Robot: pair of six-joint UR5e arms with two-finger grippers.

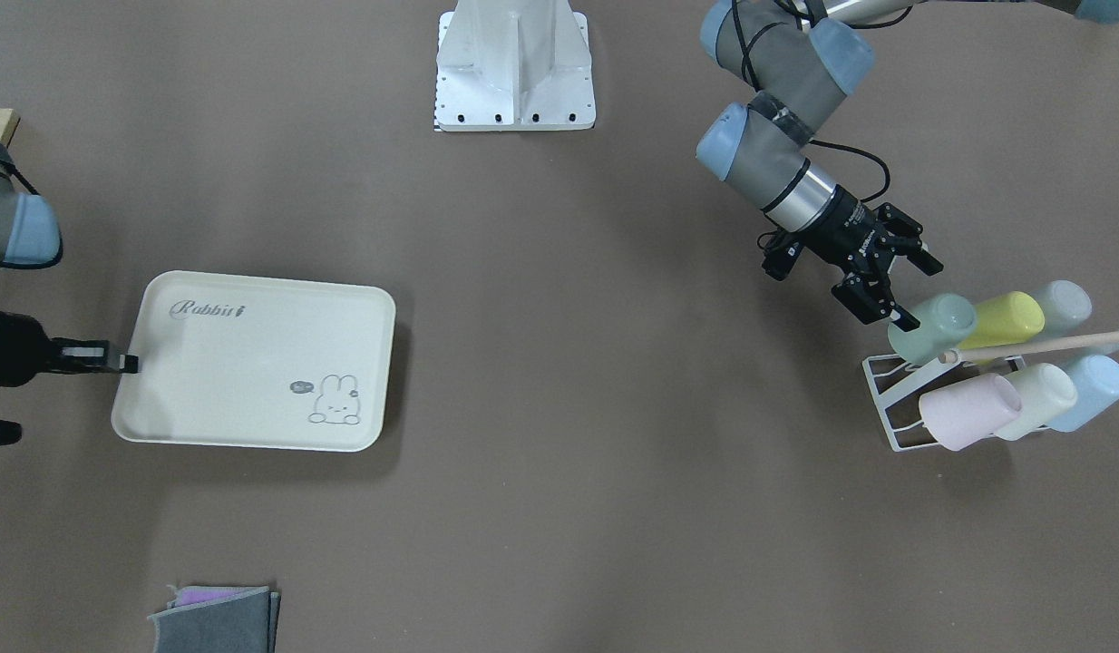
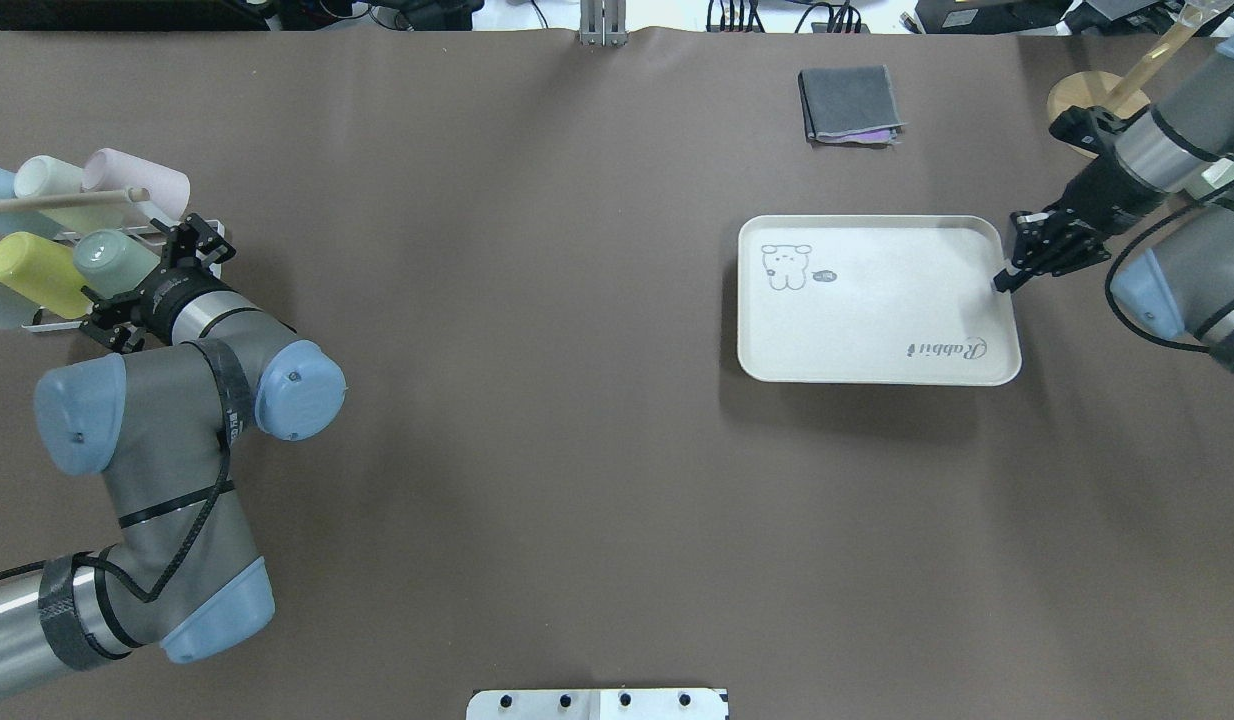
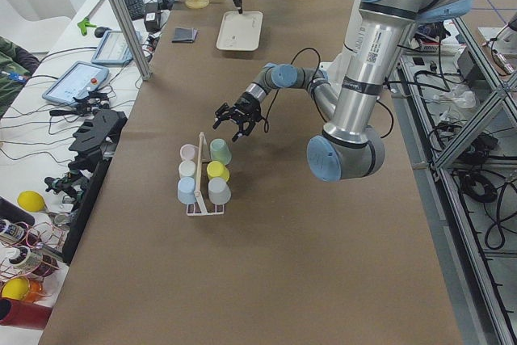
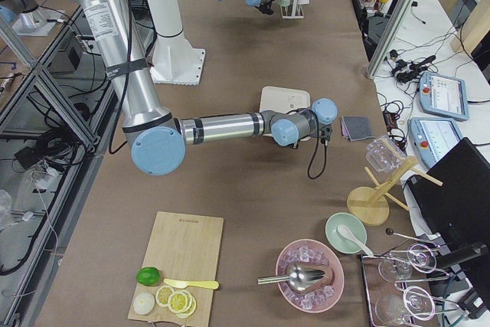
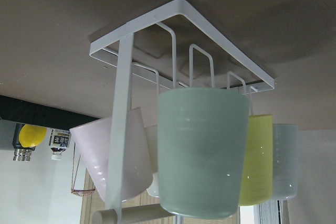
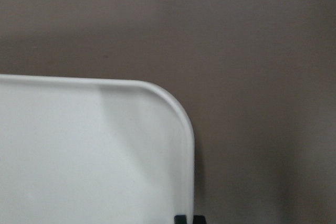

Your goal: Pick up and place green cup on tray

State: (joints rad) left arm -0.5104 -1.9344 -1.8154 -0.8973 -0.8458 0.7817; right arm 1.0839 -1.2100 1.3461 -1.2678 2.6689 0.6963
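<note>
On the brown tabletop [image 2: 537, 400], nearest the robot on its left side, the left claw [image 1: 918, 292] hangs with its jaws spread wide, pointed at the green cup [image 5: 202, 150]. One fingertip is just beside the cup's end, though whether it touches cannot be told. The green cup sits tilted on a prong of the white wire rack [image 5: 157, 17], well apart from the tray. It is the inner cup of the row closer to the robot, with a yellow cup [image 1: 1008, 319] touching it. Past the rack's wooden rod [image 1: 1040, 346], a pink cup [image 1: 968, 410] heads the farther row. On the robot's right, the right claw [image 2: 1004, 282] is pinched onto the short rim of the cream tray [image 2: 877, 330], which is held up off the table. Farthest out lies a folded grey cloth [image 2: 849, 102].
</note>
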